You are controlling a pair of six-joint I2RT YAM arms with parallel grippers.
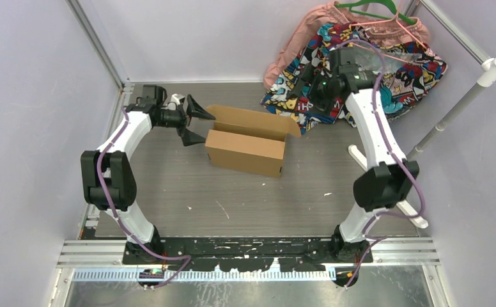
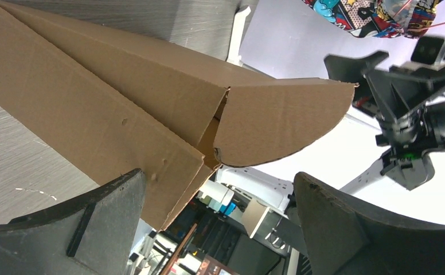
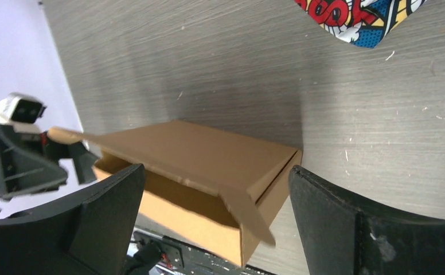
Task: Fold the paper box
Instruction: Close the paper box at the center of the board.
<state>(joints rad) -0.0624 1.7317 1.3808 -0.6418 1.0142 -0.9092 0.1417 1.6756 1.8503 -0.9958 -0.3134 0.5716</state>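
Holding left gripper [image 1: 194, 123] spread, empty, just beside box [image 1: 245, 153] end | holding right gripper [image 3: 214, 172] spread, empty, apart from other end | noting box sitting between both, lid half-raised

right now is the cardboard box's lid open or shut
Open. The lid of the cardboard box is lifted off the body, and the right wrist view shows the hollow inside beneath it.

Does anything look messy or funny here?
Yes. Colourful comic-print cloth lies heaped in the far right corner. The paper box sits with its lid half open and an end flap sticking out.
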